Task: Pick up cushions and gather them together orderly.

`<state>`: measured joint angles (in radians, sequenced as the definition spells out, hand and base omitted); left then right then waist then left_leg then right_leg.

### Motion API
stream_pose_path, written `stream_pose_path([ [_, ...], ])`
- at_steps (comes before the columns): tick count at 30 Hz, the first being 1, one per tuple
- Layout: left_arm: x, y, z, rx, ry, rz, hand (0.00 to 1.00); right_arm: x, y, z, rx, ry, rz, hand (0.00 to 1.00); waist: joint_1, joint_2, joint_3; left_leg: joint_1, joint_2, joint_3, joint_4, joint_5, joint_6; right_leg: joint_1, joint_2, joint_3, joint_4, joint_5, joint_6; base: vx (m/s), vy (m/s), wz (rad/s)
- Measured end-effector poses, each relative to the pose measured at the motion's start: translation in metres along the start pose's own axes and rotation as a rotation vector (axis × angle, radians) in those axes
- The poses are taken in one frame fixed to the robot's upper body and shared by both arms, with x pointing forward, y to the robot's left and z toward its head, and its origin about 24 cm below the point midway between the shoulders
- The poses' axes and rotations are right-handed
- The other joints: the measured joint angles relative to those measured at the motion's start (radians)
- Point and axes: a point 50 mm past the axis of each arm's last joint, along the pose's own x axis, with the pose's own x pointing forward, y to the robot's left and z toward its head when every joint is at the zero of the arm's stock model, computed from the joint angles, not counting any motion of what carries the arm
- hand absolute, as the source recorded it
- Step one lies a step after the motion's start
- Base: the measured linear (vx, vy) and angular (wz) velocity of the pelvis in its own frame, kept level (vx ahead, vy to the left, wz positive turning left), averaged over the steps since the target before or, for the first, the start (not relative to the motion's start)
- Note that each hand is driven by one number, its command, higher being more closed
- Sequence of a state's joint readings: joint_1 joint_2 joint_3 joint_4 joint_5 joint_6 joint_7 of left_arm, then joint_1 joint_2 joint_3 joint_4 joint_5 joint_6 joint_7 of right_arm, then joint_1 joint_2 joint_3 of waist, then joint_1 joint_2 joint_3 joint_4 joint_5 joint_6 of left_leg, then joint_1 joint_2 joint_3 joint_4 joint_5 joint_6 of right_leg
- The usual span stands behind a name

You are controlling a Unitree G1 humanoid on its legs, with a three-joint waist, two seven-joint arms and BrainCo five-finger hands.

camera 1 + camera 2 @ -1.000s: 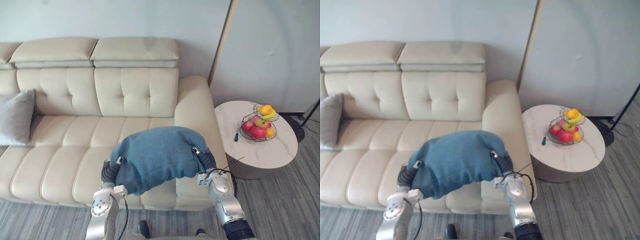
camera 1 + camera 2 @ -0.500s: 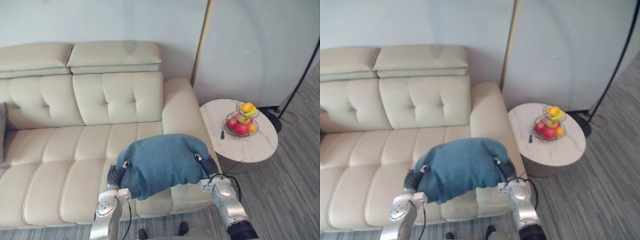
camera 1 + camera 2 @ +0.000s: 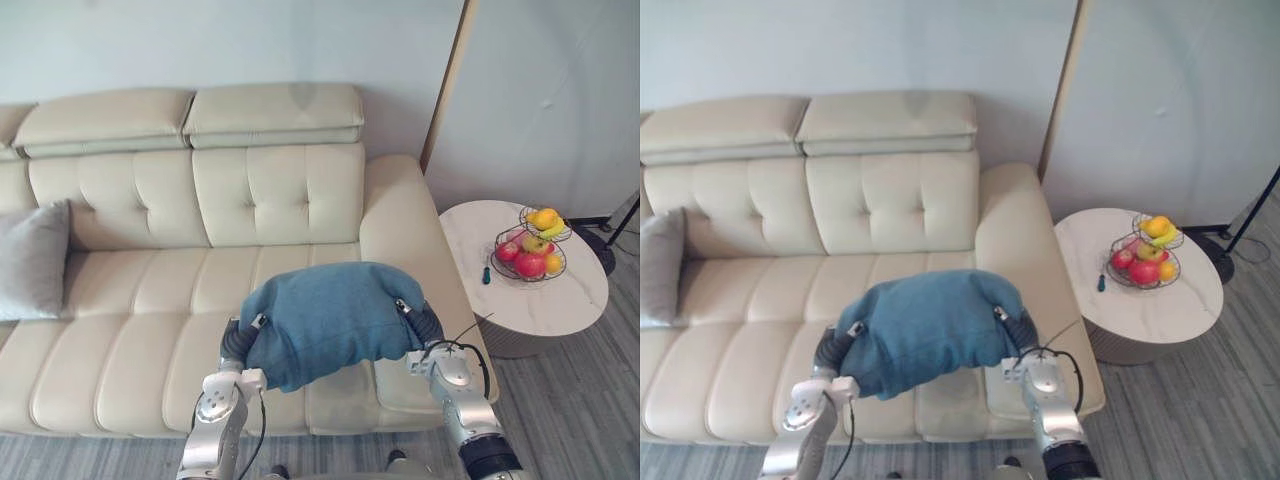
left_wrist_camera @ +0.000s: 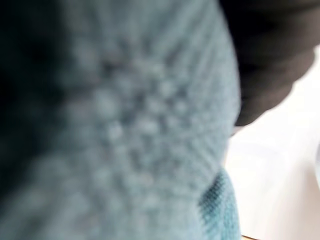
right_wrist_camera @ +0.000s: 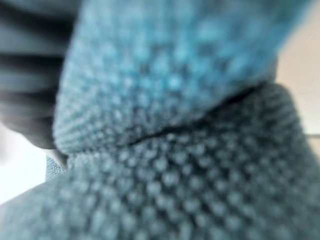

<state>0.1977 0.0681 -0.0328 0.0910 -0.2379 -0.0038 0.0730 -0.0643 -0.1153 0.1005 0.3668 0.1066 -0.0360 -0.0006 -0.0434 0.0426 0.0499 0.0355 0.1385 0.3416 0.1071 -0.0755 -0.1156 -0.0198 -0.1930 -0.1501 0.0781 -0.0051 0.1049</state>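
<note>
cream sofa [image 3: 150,290], grey cushion [image 3: 35,260] far left, round table [image 3: 545,300] right, teal cushion [image 3: 330,320] over left hand [image 3: 235,345], right hand [image 3: 422,322], cannot tell fingers' grip, wrist views show knit

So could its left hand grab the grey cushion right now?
Probably not: the left hand is pressed against the blue cushion, carried with the right hand, and the grey cushion sits far along the sofa.

Teal-blue knitted cushion [image 3: 325,320], pebbly weave. Plain grey fabric cushion [image 3: 35,260]. Cream button-tufted leather sofa [image 3: 270,195]. White grey-veined marble round table [image 3: 540,305]; red apples [image 3: 528,264], yellow fruit [image 3: 545,217]. Grey striped plank floor [image 3: 580,420].
</note>
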Motion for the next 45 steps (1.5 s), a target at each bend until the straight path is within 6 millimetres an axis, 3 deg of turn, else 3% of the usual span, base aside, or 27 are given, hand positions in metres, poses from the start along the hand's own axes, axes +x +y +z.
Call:
stream_pose_path([
  [6, -0.005, 0.004, -0.005, -0.002, 0.018, 0.016, 1.0, 0.0, 0.004, -0.004, -0.009, 0.021, 0.02, 1.0, -0.003, -0.019, 0.011, -0.016, -0.016, 0.036, 0.055, -0.038, 0.003, -0.029, -0.018, 0.05, -0.024, 0.026, 0.002, -0.09, 0.061, -0.28],
  [7, -0.005, 0.004, -0.005, -0.003, 0.018, 0.018, 1.0, 0.0, 0.004, -0.005, -0.009, 0.024, 0.021, 1.0, -0.002, -0.028, 0.017, -0.016, -0.027, 0.046, 0.055, -0.046, -0.003, -0.049, -0.028, 0.053, 0.004, 0.017, -0.01, -0.09, 0.07, -0.22],
  [9, -0.005, 0.006, -0.005, -0.02, 0.017, 0.036, 1.0, 0.0, 0.005, -0.005, -0.009, 0.027, 0.026, 1.0, 0.001, -0.029, 0.025, -0.004, -0.03, 0.055, 0.044, -0.058, -0.004, -0.091, -0.031, 0.031, 0.093, -0.003, -0.097, -0.05, 0.048, -0.29],
  [11, -0.005, 0.008, -0.005, -0.037, 0.012, 0.055, 1.0, 0.0, 0.009, -0.006, 0.002, 0.028, 0.04, 1.0, 0.006, -0.028, 0.04, 0.024, -0.032, 0.047, 0.024, -0.062, 0.002, -0.099, -0.02, -0.011, 0.158, 0.018, -0.104, -0.03, 0.037, -0.37],
  [13, -0.005, 0.01, -0.002, -0.037, -0.001, 0.065, 1.0, -0.004, 0.015, -0.009, 0.025, 0.035, 0.047, 1.0, 0.01, -0.026, 0.049, 0.037, -0.018, 0.021, 0.023, -0.071, 0.018, -0.106, 0.027, 0.024, 0.211, -0.021, -0.052, -0.03, -0.017, -0.09],
  [14, -0.005, 0.01, 0.003, -0.037, -0.021, 0.063, 1.0, -0.007, 0.016, -0.012, 0.035, 0.041, 0.048, 1.0, 0.002, -0.043, 0.04, 0.034, -0.012, -0.011, 0.03, -0.073, 0.018, -0.106, 0.094, 0.073, 0.208, -0.082, -0.01, 0.11, -0.133, 0.4],
  [15, -0.003, 0.006, 0.006, -0.048, -0.034, 0.052, 1.0, -0.008, 0.011, -0.013, 0.024, 0.045, 0.038, 1.0, -0.005, -0.057, 0.028, 0.012, -0.02, -0.051, 0.036, -0.073, 0.007, -0.073, 0.121, 0.088, 0.155, -0.098, -0.075, 0.13, -0.126, 0.45],
  [18, 0.0, -0.004, 0.01, -0.05, -0.052, 0.018, 1.0, -0.009, 0.005, -0.011, 0.009, 0.037, 0.027, 1.0, -0.009, -0.041, 0.031, -0.018, -0.007, -0.103, 0.053, -0.064, 0.003, -0.067, 0.13, 0.055, 0.14, -0.098, -0.094, 0.15, -0.045, 0.33],
  [19, 0.001, -0.005, 0.013, -0.053, -0.061, 0.015, 1.0, -0.012, 0.004, -0.01, 0.009, 0.027, 0.024, 1.0, -0.012, -0.04, 0.03, -0.041, 0.004, -0.123, 0.094, -0.07, 0.001, -0.065, 0.125, 0.024, 0.141, -0.103, -0.097, 0.15, -0.051, 0.57],
  [21, 0.002, -0.007, 0.016, -0.059, -0.071, 0.011, 1.0, -0.016, 0.001, -0.002, 0.015, -0.013, 0.013, 1.0, -0.002, -0.041, 0.04, -0.147, 0.044, -0.12, 0.33, -0.079, 0.004, -0.039, 0.117, -0.005, 0.142, -0.104, -0.098, 0.14, -0.053, 0.44],
  [23, -0.002, -0.007, 0.011, -0.068, -0.056, 0.018, 1.0, -0.019, 0.0, 0.002, 0.016, -0.037, 0.005, 1.0, 0.024, -0.02, 0.045, -0.188, 0.089, -0.072, 0.498, -0.066, 0.022, 0.017, 0.123, -0.001, 0.137, -0.11, -0.101, 0.1, 0.0, -0.01],
  [25, -0.004, -0.006, 0.013, -0.068, -0.067, 0.017, 1.0, -0.02, 0.0, 0.004, 0.019, -0.048, 0.001, 1.0, 0.03, -0.022, 0.031, -0.197, 0.078, -0.068, 0.523, -0.062, 0.03, 0.033, 0.103, 0.006, 0.118, -0.134, -0.094, 0.09, 0.075, 0.09],
  [26, -0.002, -0.008, 0.016, -0.069, -0.079, 0.001, 1.0, -0.02, -0.005, 0.004, 0.023, -0.048, -0.017, 1.0, 0.03, -0.031, 0.033, -0.201, 0.079, -0.051, 0.512, -0.089, 0.072, 0.034, 0.086, -0.013, 0.101, -0.127, -0.091, 0.04, 0.09, 0.31],
  [27, -0.002, -0.009, 0.017, -0.07, -0.082, -0.008, 1.0, -0.02, -0.006, 0.003, 0.025, -0.044, -0.024, 1.0, 0.027, -0.021, 0.027, -0.182, 0.093, -0.042, 0.441, -0.115, 0.094, 0.032, 0.078, -0.021, 0.097, -0.123, -0.086, 0.01, 0.087, 0.31],
  [28, -0.002, -0.01, 0.016, -0.071, -0.08, -0.008, 1.0, -0.02, -0.007, 0.002, 0.025, -0.041, -0.025, 1.0, 0.025, -0.013, 0.022, -0.152, 0.096, -0.048, 0.338, -0.105, 0.084, 0.033, 0.079, -0.023, 0.091, -0.119, -0.079, 0.05, 0.115, 0.25],
  [29, -0.002, -0.013, 0.016, -0.086, -0.077, -0.012, 1.0, -0.02, -0.009, 0.002, 0.023, -0.04, -0.032, 1.0, 0.017, 0.004, 0.013, -0.107, 0.097, -0.083, 0.156, -0.021, 0.018, 0.036, 0.087, -0.028, 0.07, -0.11, -0.064, 0.07, 0.162, 0.13],
  [30, -0.001, -0.015, 0.015, -0.087, -0.072, -0.017, 1.0, -0.02, -0.01, 0.0, 0.026, -0.032, -0.039, 1.0, 0.017, 0.013, 0.005, -0.077, 0.079, -0.107, 0.093, -0.011, -0.022, 0.04, 0.086, -0.024, 0.053, -0.101, -0.052, 0.11, 0.211, 0.2],
  [32, -0.001, -0.016, 0.014, -0.052, -0.065, -0.046, 1.0, -0.019, -0.011, -0.009, 0.049, 0.009, -0.059, 1.0, 0.014, -0.015, -0.003, -0.021, 0.032, -0.104, -0.046, 0.037, -0.027, 0.051, 0.06, -0.017, 0.003, -0.072, -0.033, 0.07, 0.193, 0.17],
  [34, -0.001, -0.013, 0.011, -0.022, -0.047, -0.053, 1.0, -0.02, -0.009, -0.017, 0.056, 0.046, -0.061, 1.0, 0.009, -0.032, -0.012, -0.016, -0.001, -0.105, -0.064, 0.044, -0.023, 0.064, 0.035, -0.001, -0.03, -0.049, -0.017, 0.03, 0.145, 0.1],
  [37, -0.001, -0.011, 0.012, -0.003, -0.045, -0.06, 1.0, -0.02, -0.008, -0.018, 0.043, 0.047, -0.058, 1.0, -0.003, -0.031, -0.012, -0.011, -0.017, -0.108, -0.071, 0.047, -0.018, 0.075, 0.024, 0.012, -0.043, -0.037, -0.017, 0.0, 0.078, 0.03],
  [42, -0.001, -0.01, 0.012, 0.001, -0.045, -0.059, 1.0, -0.019, -0.008, -0.019, 0.034, 0.054, -0.052, 1.0, -0.003, -0.027, -0.024, 0.003, -0.003, -0.097, -0.098, 0.062, -0.019, 0.063, 0.048, 0.045, -0.05, -0.037, -0.017, -0.05, -0.031, -0.16],
  [45, -0.001, -0.01, 0.012, 0.005, -0.047, -0.06, 1.0, -0.016, -0.007, -0.022, 0.029, 0.073, -0.047, 1.0, -0.009, -0.022, -0.032, 0.007, 0.012, -0.088, -0.167, 0.11, -0.026, 0.031, 0.073, 0.056, -0.061, -0.024, -0.03, -0.08, -0.07, -0.13],
])
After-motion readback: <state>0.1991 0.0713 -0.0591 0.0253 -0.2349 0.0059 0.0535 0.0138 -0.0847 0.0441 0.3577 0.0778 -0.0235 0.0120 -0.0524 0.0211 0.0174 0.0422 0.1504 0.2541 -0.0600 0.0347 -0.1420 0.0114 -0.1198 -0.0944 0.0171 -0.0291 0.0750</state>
